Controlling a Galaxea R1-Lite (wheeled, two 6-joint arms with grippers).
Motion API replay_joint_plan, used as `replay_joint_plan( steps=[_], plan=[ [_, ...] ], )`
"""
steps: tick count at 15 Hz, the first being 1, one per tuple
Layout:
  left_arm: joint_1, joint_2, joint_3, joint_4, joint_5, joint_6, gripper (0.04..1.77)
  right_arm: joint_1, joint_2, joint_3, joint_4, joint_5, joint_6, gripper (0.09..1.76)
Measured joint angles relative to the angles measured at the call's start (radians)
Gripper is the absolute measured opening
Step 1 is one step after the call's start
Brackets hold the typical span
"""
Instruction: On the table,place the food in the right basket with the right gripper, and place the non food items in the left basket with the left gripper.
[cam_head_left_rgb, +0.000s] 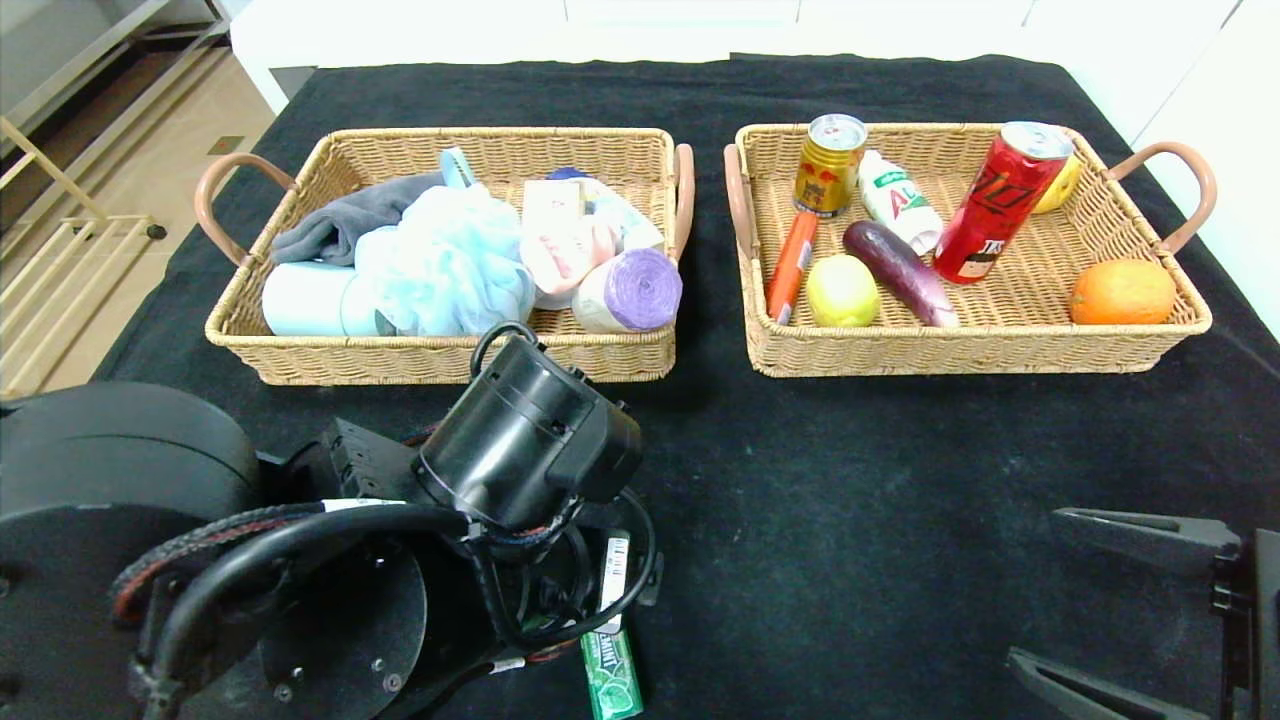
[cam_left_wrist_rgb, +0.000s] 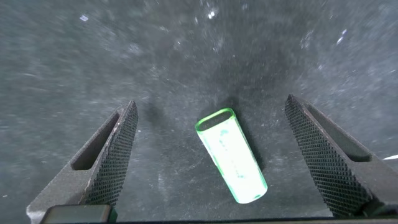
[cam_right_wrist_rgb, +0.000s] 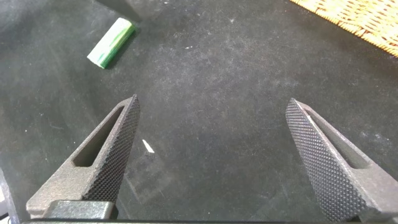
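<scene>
left gripper (cam_left_wrist_rgb: 211, 155): jaws spread wide, hanging over the gum pack (cam_left_wrist_rgb: 231, 155) on the table (cam_head_left_rgb: 850, 500), fingers either side, not touching it
right gripper (cam_right_wrist_rgb: 211, 155): jaws spread wide, nothing between them, low over bare cloth at near right
gum pack: flat on cloth at near edge, outside both baskets
right basket (cam_head_left_rgb: 1000, 345): lemon (cam_head_left_rgb: 842, 290), sausage (cam_head_left_rgb: 790, 265), eggplant, cans, orange
left basket (cam_head_left_rgb: 440, 360): pouf (cam_head_left_rgb: 445, 265), towel (cam_head_left_rgb: 350, 220), bag roll (cam_head_left_rgb: 630, 292), pink bottle (cam_head_left_rgb: 565, 255)

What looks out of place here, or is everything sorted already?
One thing: a green pack of gum lies alone on the black table, outside both baskets. Oddly, the open left gripper hangs right over it, though gum is food meant for the right gripper, which sits open off to the side.
</scene>
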Motion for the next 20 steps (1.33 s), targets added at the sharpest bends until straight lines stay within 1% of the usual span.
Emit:
replay_joint_plan(
  steps=[3,5,7,11,13,17,20],
  plan=[
    [-0.001,0.025,0.003,0.004,-0.007,-0.002,1.71,0.000,0.002,0.000,0.000,0.000,0.000,1.71],
    [-0.008,0.036,0.001,0.030,-0.011,-0.022,1.72,0.000,0.002,0.000,0.000,0.000,0.000,1.71],
    [-0.014,0.043,-0.006,0.066,-0.023,-0.033,1.72,0.000,0.002,0.000,0.000,0.000,0.000,1.71],
    [-0.030,0.045,-0.050,0.157,-0.053,-0.064,1.72,0.000,0.003,0.000,0.000,0.000,-0.001,1.71],
    [-0.041,0.045,-0.067,0.189,-0.056,-0.076,1.72,0.001,0.004,0.001,0.000,0.000,-0.003,1.71],
    [-0.055,0.050,-0.077,0.207,-0.098,-0.080,1.72,0.001,0.007,0.002,0.000,0.000,-0.005,1.71],
    [-0.056,0.070,-0.078,0.216,-0.099,-0.083,1.72,0.001,0.010,0.003,0.000,0.000,-0.005,1.71]
  ],
)
